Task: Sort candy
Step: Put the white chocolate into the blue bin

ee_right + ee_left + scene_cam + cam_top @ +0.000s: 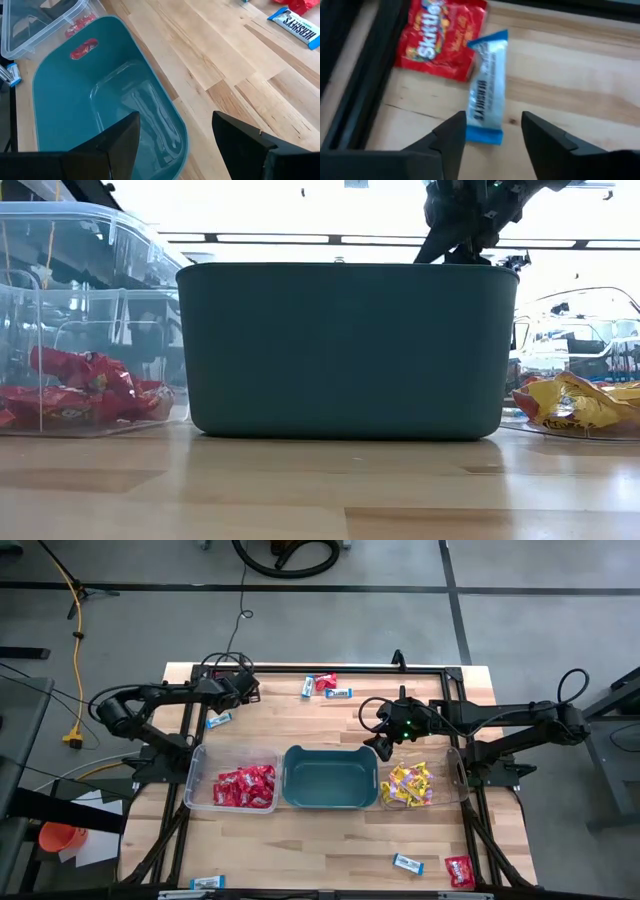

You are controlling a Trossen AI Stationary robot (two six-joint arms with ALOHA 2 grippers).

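Blue-and-white candy (487, 85) between left gripper (492, 132) fingers

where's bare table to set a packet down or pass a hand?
Free: the wood strip in front of the three bins, from the red-candy bin across to the blue-and-white packet; also mid-table behind the teal tub. Crowded: the far edge around the red packet, and the bin row itself.
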